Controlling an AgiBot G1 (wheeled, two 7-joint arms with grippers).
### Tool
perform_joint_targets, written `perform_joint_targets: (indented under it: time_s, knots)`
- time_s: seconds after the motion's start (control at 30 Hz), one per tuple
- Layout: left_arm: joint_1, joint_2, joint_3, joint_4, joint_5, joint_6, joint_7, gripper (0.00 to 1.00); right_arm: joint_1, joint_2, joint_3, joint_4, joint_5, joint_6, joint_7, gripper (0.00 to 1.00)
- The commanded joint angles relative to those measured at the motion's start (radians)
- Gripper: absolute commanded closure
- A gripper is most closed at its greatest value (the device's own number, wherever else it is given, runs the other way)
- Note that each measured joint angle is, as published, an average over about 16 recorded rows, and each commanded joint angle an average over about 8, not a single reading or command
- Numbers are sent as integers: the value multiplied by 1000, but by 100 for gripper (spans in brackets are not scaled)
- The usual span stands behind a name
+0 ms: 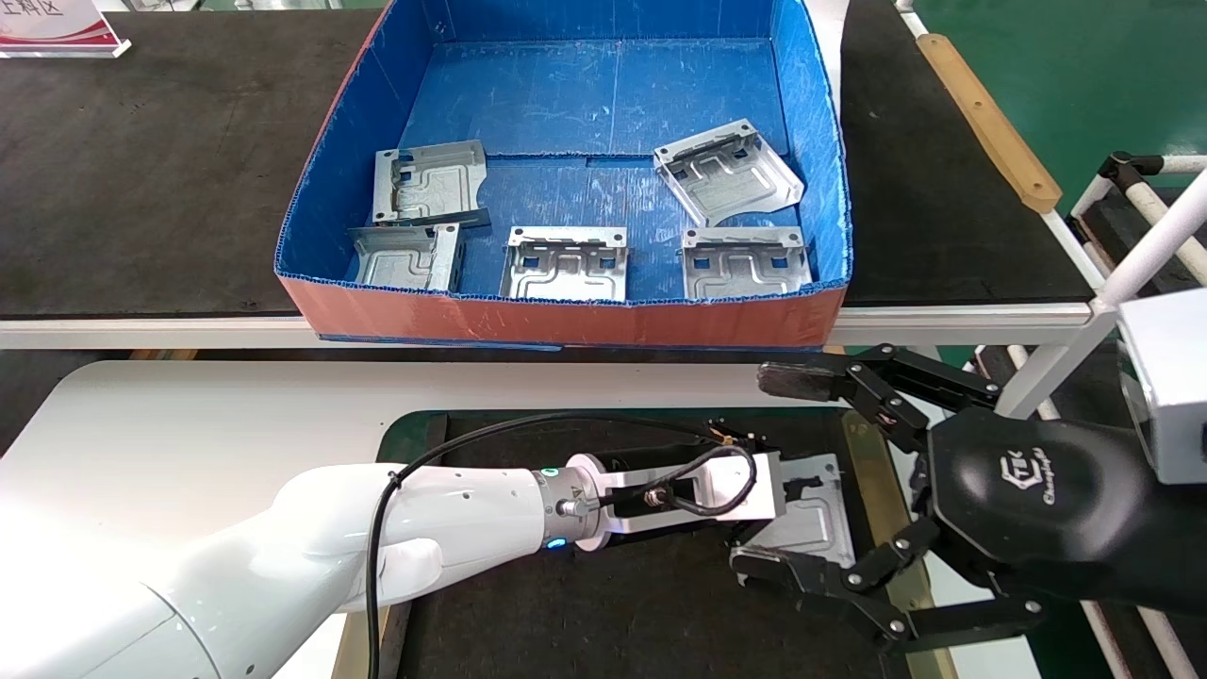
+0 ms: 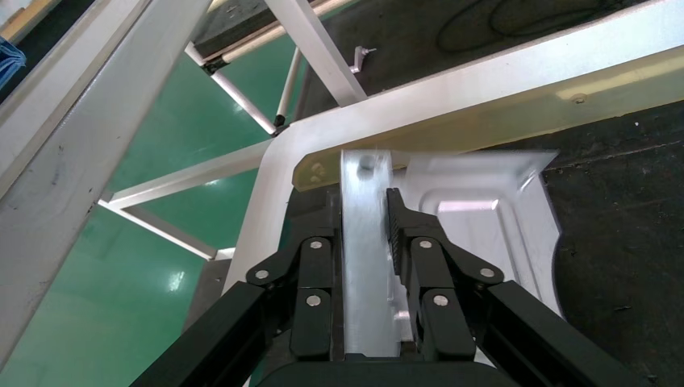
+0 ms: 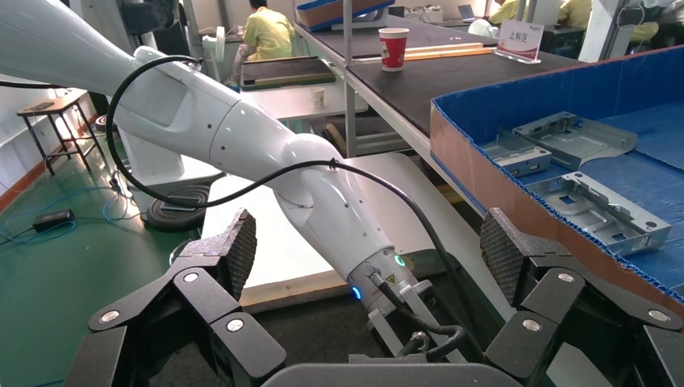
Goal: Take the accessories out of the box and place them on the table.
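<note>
Five accessories remain in the box (image 1: 358, 141): one at far left (image 1: 429, 179), one at near left (image 1: 405, 256), one near centre (image 1: 566, 264), one at near right (image 1: 745, 261), and one tilted at far right (image 1: 726, 172). The box sits on the dark bench (image 1: 141, 170), beyond the table (image 1: 189, 424).

The sixth plate (image 1: 806, 514) is over the black mat (image 1: 613, 604) on the table, toward its right side. The left gripper (image 2: 367, 242) has its jaws narrow and opening around that plate's bent edge flange, letting it go; whether the plate already rests on the mat I cannot tell.

The right gripper (image 1: 797, 471) hangs at the right edge of the table, close to the plate, jaws spread wide and holding nothing.

Progress judgement: first plate just being released. Five more still to take out, so the task is at an early stage.
</note>
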Motion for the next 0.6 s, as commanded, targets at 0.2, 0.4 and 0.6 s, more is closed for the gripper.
perform_joint_targets:
  time_s: [0.2,0.4,0.6]
  knots:
    - [1,0,-4,0,6,1,0,0,0,0,0,0,0,0,0,0]
    - [2,-1,-7,0,9,3,0,0,0,0,0,0,0,0,0,0]
    - [12,-24,-39,-18,14,30,-29,0,0,0,0,0,0,0,0,0]
